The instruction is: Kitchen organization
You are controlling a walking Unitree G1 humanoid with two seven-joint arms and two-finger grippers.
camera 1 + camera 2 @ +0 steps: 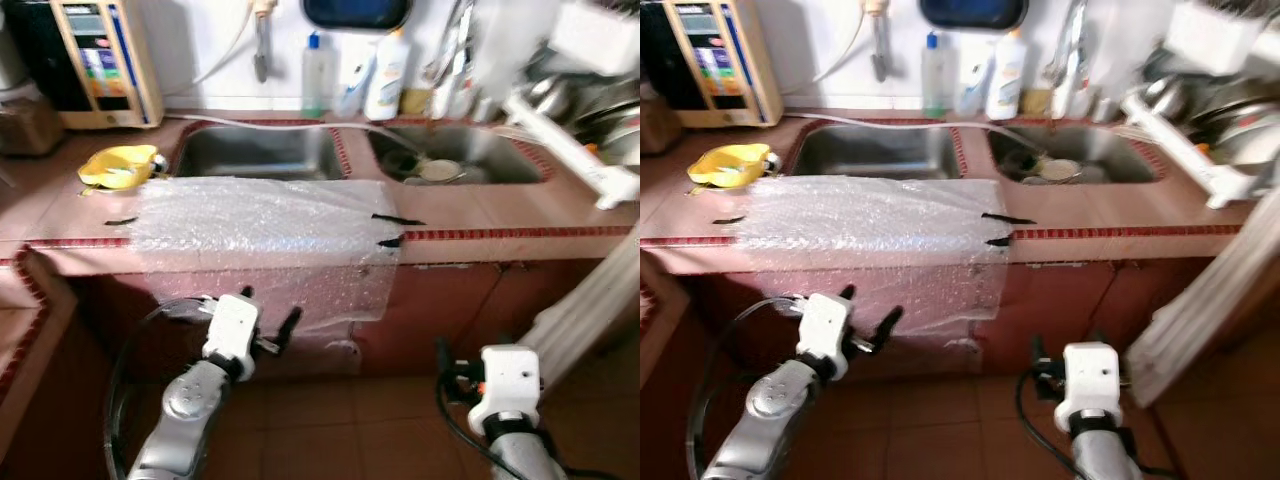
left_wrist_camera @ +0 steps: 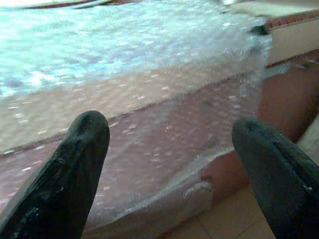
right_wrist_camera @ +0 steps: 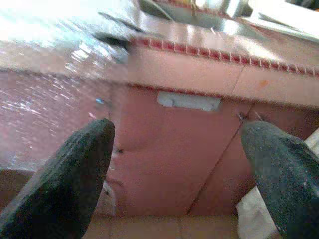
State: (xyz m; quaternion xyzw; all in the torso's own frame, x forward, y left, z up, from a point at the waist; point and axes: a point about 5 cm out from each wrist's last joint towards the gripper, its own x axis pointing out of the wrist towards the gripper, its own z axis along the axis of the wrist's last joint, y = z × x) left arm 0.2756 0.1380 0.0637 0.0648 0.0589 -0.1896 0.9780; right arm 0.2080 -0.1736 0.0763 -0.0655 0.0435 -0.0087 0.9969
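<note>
Bubble wrap [image 1: 262, 232] drapes over the counter [image 1: 500, 215] edge (before the sinks [image 1: 262, 152]).

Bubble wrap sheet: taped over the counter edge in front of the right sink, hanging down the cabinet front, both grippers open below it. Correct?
Not quite. The bubble wrap sheet lies in front of the left sink, not the right sink; the left eye view shows it. The rest holds: it is taped over the counter edge and hangs down the cabinet front, with the left gripper and right gripper open below.
</note>
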